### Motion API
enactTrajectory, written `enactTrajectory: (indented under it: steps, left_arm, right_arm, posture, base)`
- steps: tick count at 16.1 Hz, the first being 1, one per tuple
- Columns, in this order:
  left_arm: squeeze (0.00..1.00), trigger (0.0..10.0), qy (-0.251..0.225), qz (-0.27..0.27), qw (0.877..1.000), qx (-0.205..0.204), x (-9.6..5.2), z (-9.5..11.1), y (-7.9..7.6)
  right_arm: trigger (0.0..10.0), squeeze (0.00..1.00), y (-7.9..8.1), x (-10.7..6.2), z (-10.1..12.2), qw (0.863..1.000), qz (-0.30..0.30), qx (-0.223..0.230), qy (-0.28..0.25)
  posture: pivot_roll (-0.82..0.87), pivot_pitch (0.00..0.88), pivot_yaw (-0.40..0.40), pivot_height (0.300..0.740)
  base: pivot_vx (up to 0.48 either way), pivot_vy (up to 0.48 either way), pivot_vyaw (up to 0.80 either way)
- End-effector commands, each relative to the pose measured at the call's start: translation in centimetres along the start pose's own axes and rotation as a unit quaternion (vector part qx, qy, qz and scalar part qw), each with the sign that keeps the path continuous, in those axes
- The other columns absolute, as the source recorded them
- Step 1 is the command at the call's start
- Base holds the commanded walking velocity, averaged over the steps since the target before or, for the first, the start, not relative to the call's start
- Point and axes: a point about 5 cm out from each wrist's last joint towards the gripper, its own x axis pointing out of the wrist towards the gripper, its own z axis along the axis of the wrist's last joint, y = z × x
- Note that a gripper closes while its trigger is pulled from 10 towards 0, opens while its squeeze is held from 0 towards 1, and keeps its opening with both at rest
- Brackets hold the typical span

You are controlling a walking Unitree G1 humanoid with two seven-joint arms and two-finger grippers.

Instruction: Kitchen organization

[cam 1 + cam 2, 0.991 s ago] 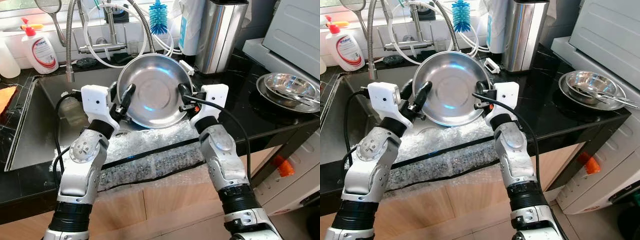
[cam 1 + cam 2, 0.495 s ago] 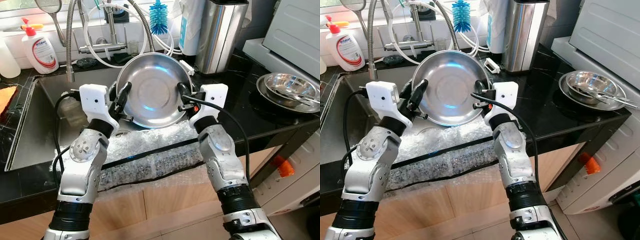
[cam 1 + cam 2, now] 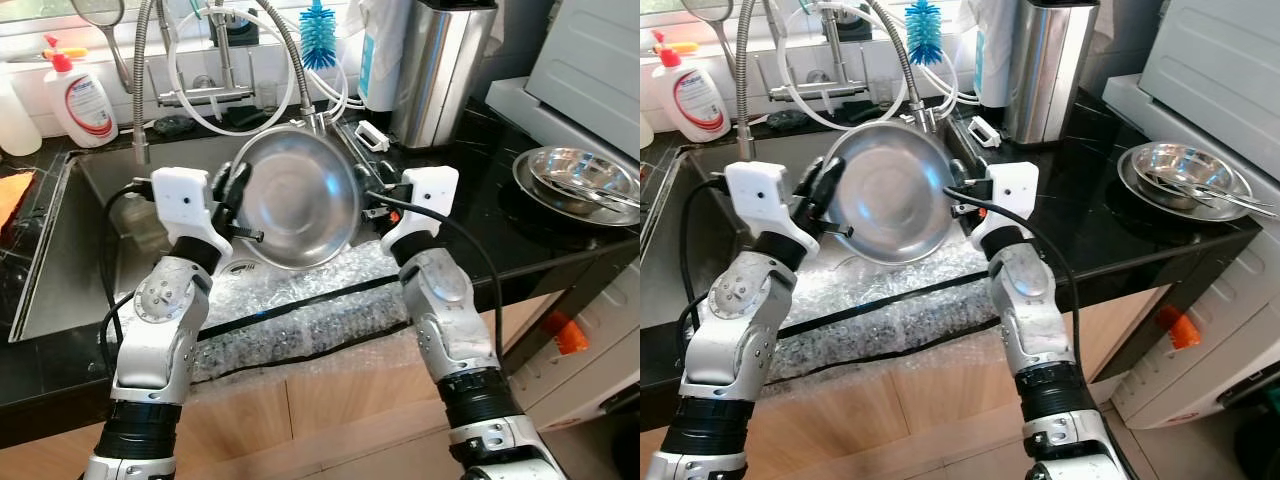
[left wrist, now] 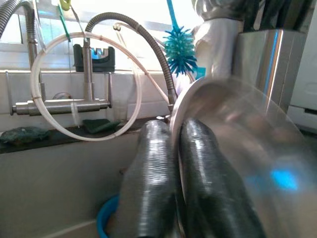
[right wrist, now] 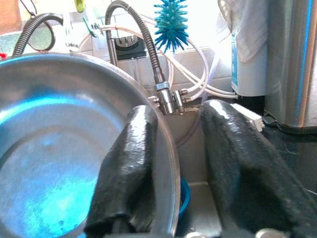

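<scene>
Black fingers point(image 4: 153, 183) of the left gripper point(image 3: 232, 196) are pressed close together with the rim of the steel bowl point(image 3: 298, 197) pinched between them, one finger on the inside and one behind. The right gripper point(image 3: 368, 199) stands a little wider: in its wrist view one finger point(image 5: 130, 163) lies on the inside of the bowl's rim, while the other sits apart from the rim on the outside, so it straddles the edge and I cannot tell if it grips. The bowl is held up on edge between the two grippers, above the front of the sink point(image 3: 85, 250), its hollow turned toward the robot and somewhat to its right. Below it a sheet of bubble wrap point(image 3: 300, 300) drapes over the front edge of the black counter point(image 3: 470, 215). Behind the bowl a coiled tap hose point(image 3: 290, 50) ends in a metal nozzle just above the bowl's rim, with a blue brush point(image 3: 317, 35) and white tubing by the wall. A white soap bottle point(image 3: 78, 100) stands at the far left of the counter, a tall steel bin point(image 3: 440, 70) at the back right. Further right, well apart from the held bowl, steel bowls point(image 3: 578, 180) lie nested on the counter.
</scene>
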Motion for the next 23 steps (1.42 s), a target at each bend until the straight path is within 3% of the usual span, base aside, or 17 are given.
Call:
enactTrajectory:
  steps: [1,2,4,7,8,9,10,13,15,16,19,23]
  left_arm:
    - [0.00,0.0,-0.021,0.022,1.000,-0.005,0.2,0.8,0.6]
    - [0.00,0.0,-0.041,0.052,0.998,-0.024,0.3,1.4,1.2]
    - [0.00,0.0,-0.079,0.110,0.990,-0.046,0.4,2.4,2.4]
    - [0.00,0.0,-0.125,0.173,0.976,-0.047,0.4,4.0,3.8]
    - [0.00,0.0,-0.132,0.198,0.971,-0.023,0.4,4.4,4.5]
    - [0.00,1.5,-0.125,0.203,0.971,0.002,0.4,4.3,4.7]
    - [0.00,10.0,-0.107,0.202,0.972,0.045,0.3,3.8,4.9]
    - [0.00,10.0,-0.068,0.192,0.972,0.115,-0.6,1.8,5.8]
    - [0.00,10.0,-0.048,0.202,0.970,0.128,-1.2,0.9,6.5]
    - [0.00,10.0,-0.034,0.196,0.967,0.160,-1.5,0.1,6.7]
    - [0.00,10.0,0.008,0.193,0.970,0.151,-1.6,-2.1,6.8]
    - [0.00,10.0,0.046,0.184,0.971,0.143,-1.4,-4.3,6.3]
  right_arm:
    - [10.0,1.00,0.4,0.4,0.6,1.000,0.010,-0.003,-0.011]
    - [10.0,1.00,0.4,0.4,0.6,1.000,0.010,-0.004,-0.010]
    - [10.0,0.00,0.4,0.4,0.5,1.000,0.010,-0.005,-0.009]
    - [10.0,0.00,0.4,0.3,0.6,1.000,0.009,-0.006,-0.010]
    - [10.0,0.00,0.3,0.3,0.7,1.000,0.009,-0.007,-0.012]
    - [10.0,0.00,0.3,0.3,0.7,1.000,0.008,-0.008,-0.013]
    - [10.0,0.00,0.2,0.2,0.9,1.000,0.005,-0.010,-0.019]
    - [10.0,0.00,-0.4,-0.9,1.9,0.998,-0.012,-0.036,-0.056]
    - [10.0,0.00,-0.9,-2.0,2.1,0.996,-0.017,-0.056,-0.063]
    - [10.0,0.00,-1.2,-2.8,1.7,0.996,-0.023,-0.060,-0.056]
    - [10.0,0.00,-1.0,-3.7,1.0,0.997,-0.024,-0.070,-0.039]
    - [10.0,0.00,0.0,-3.6,0.9,0.997,-0.014,-0.068,-0.037]
  posture:
    - [0.02,0.000,-0.015,0.740]
    - [0.02,0.000,-0.015,0.740]
    - [0.02,0.000,-0.015,0.740]
    - [0.01,0.000,-0.017,0.740]
    - [0.01,0.000,-0.016,0.740]
    - [0.02,0.000,-0.016,0.740]
    - [0.01,0.000,-0.015,0.740]
    - [0.01,0.000,-0.015,0.740]
    - [0.00,0.000,-0.015,0.740]
    - [0.00,0.000,-0.013,0.740]
    - [-0.01,0.000,-0.009,0.740]
    - [-0.01,0.000,-0.007,0.740]
  base:
    - [0.000,0.000,0.00]
    - [0.000,0.000,0.00]
    - [0.000,0.000,0.00]
    - [0.000,0.000,0.00]
    - [0.000,0.000,0.00]
    - [0.000,0.000,0.00]
    - [0.000,0.000,0.00]
    - [0.000,0.000,0.00]
    - [0.000,0.000,0.00]
    - [0.000,0.000,0.00]
    - [0.000,0.000,0.00]
    - [0.000,0.000,0.00]
